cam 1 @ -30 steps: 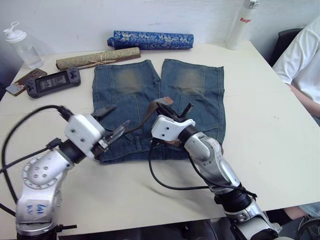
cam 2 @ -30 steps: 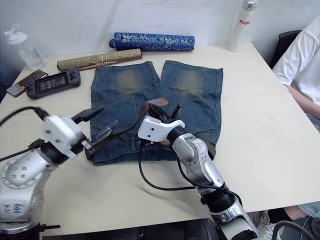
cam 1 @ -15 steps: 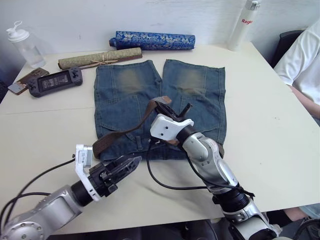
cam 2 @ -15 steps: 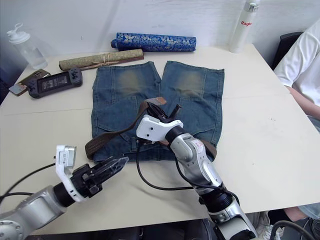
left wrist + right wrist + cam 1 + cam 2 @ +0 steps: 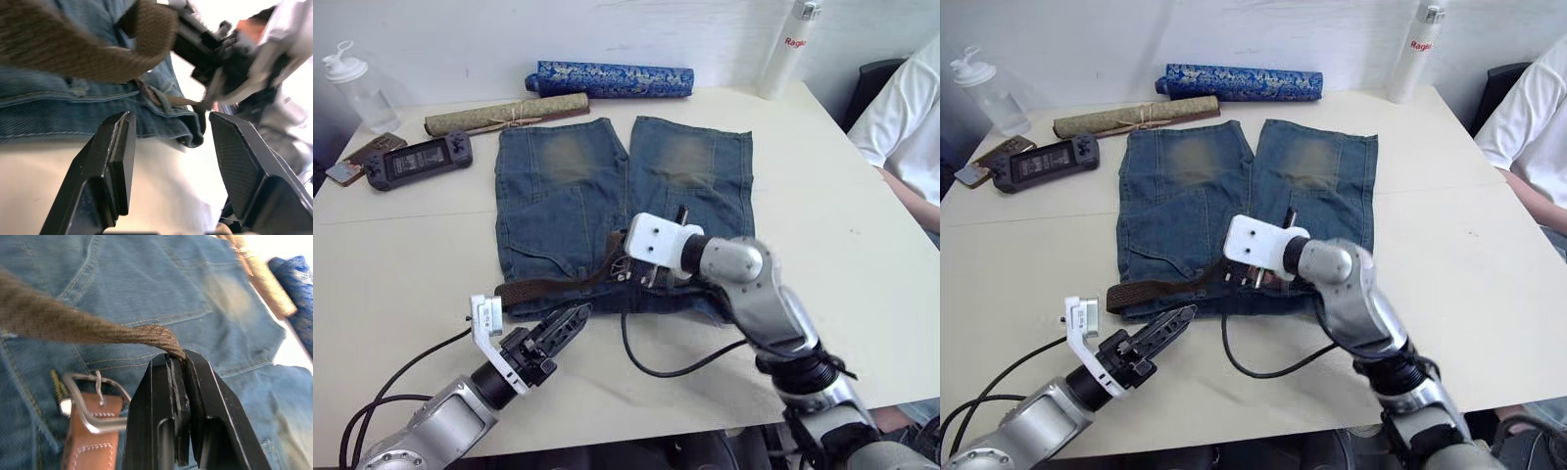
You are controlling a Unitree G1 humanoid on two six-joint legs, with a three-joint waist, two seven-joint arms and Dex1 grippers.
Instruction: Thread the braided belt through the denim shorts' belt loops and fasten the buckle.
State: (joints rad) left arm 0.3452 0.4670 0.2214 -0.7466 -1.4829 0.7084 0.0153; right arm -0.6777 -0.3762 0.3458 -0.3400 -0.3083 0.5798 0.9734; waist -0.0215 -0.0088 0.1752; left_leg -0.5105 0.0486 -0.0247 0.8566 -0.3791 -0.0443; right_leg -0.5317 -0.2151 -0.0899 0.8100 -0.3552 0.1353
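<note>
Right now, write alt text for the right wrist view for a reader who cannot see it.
The right end effector is shut on the braided belt, pinching the dark-brown woven strap above the denim shorts. Beside the fingers, the buckle lies on the denim with its tan leather end.

Head stereo pair: high, looking forward and down over the table (image 5: 401, 235). Both eyes frame the same scene, denim shorts (image 5: 568, 186) centre, blue fabric roll (image 5: 607, 78) at 12 o'clock, white bottle (image 5: 783, 39) at 1, handheld console (image 5: 416, 159) at 10, person's white sleeve (image 5: 906, 108) at 3. Right eye is offset slightly sideways.

Left wrist cam: almost at table level, very close, looking along the left gripper (image 5: 168, 161) into the waistband edge, with the braided belt (image 5: 73, 49) overhead and the other arm's wrist behind.

Right wrist cam: close above the shorts, looking down past the right gripper (image 5: 177, 377); the buckle (image 5: 90, 401) is beside it, the fabric roll in one corner.

Every view includes shorts and belt.
</note>
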